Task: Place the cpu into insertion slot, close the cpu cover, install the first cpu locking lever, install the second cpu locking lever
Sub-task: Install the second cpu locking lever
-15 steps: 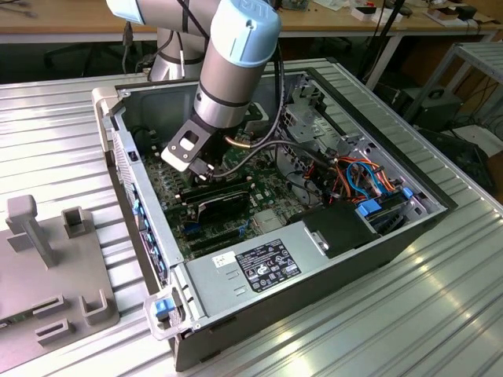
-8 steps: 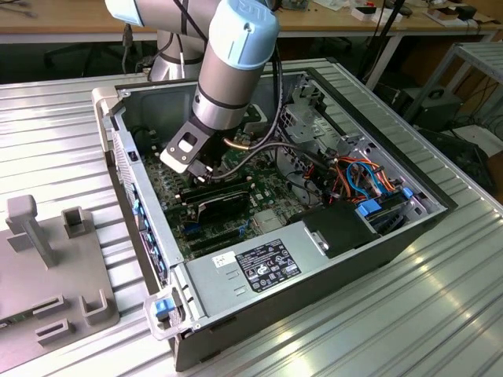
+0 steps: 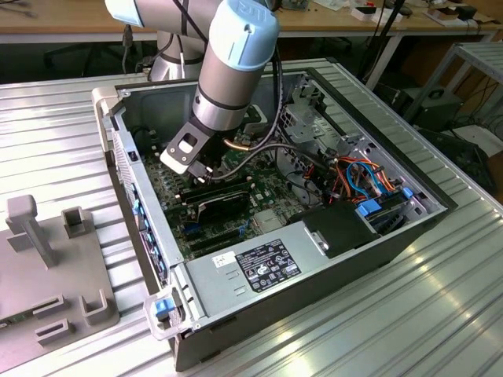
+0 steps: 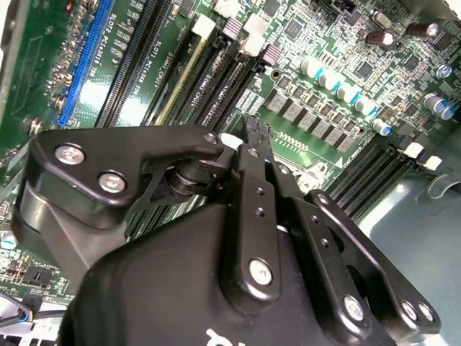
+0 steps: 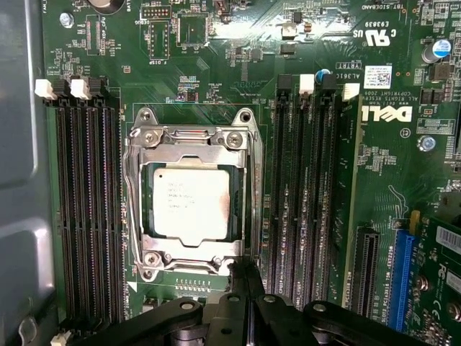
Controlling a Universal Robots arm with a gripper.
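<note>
The cpu (image 5: 191,205) lay seated in the slot (image 5: 137,216) under the lowered cover (image 5: 189,137); the hand (image 5: 241,270), fingers pinched closed on nothing, hung just beside the cover's near edge.

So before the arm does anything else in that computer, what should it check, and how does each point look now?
1. The cpu lies flat in the insertion slot: ok.
2. The cpu cover is down, framing the chip squarely: ok.
3. Both locking levers are latched: cannot tell.
4. The gripper is near its work: ok, its tips sit at a corner of the socket in the first wrist view.
5. The gripper carries nothing: ok, its fingers are together with nothing between them in both wrist views.
6. The memory slots beside the socket are unobstructed: ok.
</note>
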